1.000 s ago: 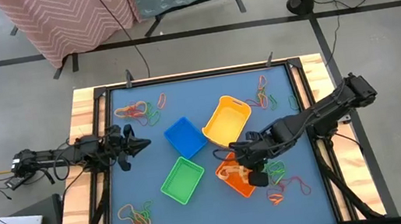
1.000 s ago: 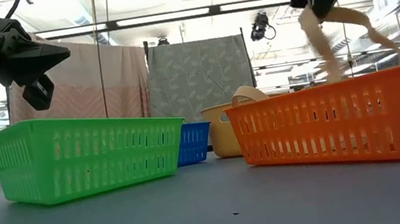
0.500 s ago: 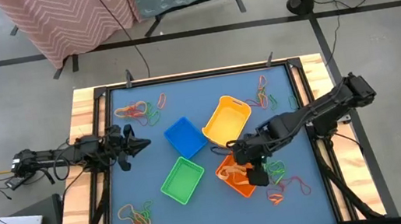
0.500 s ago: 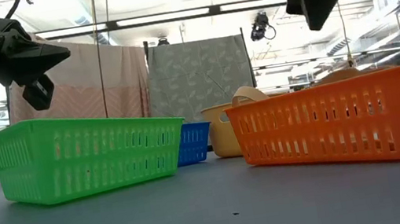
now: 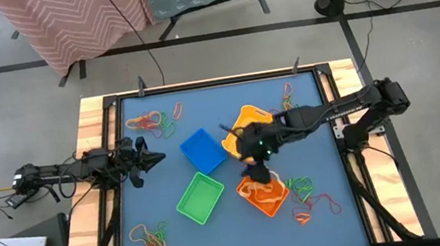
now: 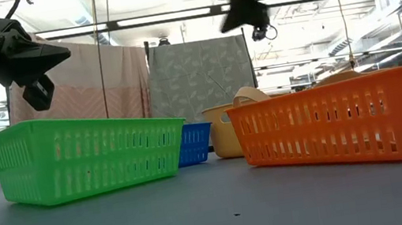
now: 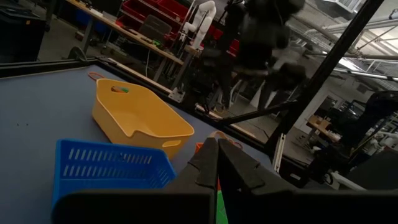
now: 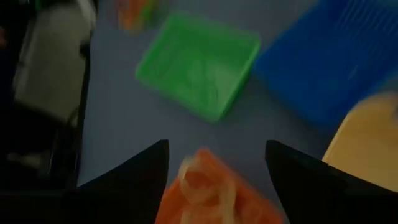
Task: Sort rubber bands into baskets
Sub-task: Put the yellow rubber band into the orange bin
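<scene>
The right gripper (image 5: 251, 147) hangs above the middle of the blue table (image 5: 158, 173), over the gap between the yellow basket (image 5: 249, 131) and the orange basket (image 5: 263, 194), its two fingers (image 8: 140, 167) spread wide with nothing between them. In the right wrist view, pale orange rubber bands (image 8: 202, 186) lie coiled inside the orange basket, with the green basket (image 8: 199, 65) and the blue basket (image 8: 323, 62) beyond it. The left gripper (image 5: 154, 159) waits at the left side of the table, raised off the surface, its fingers pressed together and holding nothing. From above, the blue basket sits near the centre, left of the yellow one, and the green basket lies nearer the front, left of the orange one. Loose rubber bands lie in four clusters: one at the far left corner (image 5: 155, 122), one at the far right (image 5: 290, 103), one at the near left (image 5: 149, 242) and one just right of the orange basket (image 5: 310, 197). In the low view the green and orange baskets stand in front, the blue and yellow ones behind them.
</scene>
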Controlling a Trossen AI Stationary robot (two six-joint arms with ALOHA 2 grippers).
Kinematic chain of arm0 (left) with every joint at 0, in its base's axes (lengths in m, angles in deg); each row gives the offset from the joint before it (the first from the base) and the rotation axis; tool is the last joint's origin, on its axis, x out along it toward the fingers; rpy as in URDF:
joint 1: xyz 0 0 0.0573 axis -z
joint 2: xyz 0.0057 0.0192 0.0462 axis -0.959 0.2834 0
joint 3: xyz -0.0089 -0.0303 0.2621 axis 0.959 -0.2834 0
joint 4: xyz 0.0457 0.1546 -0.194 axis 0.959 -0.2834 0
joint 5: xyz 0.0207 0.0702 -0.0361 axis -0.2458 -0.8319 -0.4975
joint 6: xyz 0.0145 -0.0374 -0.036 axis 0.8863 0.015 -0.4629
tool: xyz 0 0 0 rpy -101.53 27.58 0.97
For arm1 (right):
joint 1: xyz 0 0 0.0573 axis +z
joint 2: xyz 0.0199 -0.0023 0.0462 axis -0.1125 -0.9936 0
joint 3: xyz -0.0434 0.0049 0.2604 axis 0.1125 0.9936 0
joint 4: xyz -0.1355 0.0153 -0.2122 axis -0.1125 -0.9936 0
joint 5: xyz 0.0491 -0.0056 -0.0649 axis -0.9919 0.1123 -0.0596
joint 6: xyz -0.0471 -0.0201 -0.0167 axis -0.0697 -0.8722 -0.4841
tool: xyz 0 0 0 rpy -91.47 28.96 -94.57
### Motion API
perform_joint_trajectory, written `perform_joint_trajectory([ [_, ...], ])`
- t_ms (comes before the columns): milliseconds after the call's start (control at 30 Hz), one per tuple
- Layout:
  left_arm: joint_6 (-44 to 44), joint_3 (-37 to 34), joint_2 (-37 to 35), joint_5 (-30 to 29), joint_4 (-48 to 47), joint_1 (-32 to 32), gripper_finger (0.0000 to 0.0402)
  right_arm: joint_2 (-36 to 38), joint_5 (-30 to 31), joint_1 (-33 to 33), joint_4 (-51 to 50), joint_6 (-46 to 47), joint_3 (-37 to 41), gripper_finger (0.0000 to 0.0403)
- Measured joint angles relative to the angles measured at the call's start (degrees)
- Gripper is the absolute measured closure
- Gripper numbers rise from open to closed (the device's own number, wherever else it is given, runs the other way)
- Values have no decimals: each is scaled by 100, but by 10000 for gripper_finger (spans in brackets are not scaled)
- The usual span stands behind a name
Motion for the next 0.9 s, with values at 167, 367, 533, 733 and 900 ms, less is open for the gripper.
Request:
perform_joint_trajectory([
  [167,1,1,1,-2,0,0,385,1,341,-427,1221,-376,0,131],
  [367,2,1,-2,-73,297,1,385,9,570,-904,2294,-83,0,133],
  [533,-505,0,1,-63,794,4,385,9,575,-1169,2584,538,-2,134],
  [733,-1187,1,-2,-286,1551,6,385,9,397,-1271,2723,1044,-2,134],
  [900,-1229,2,-2,-868,1740,4,385,29,156,-1271,2730,1126,-2,138],
])
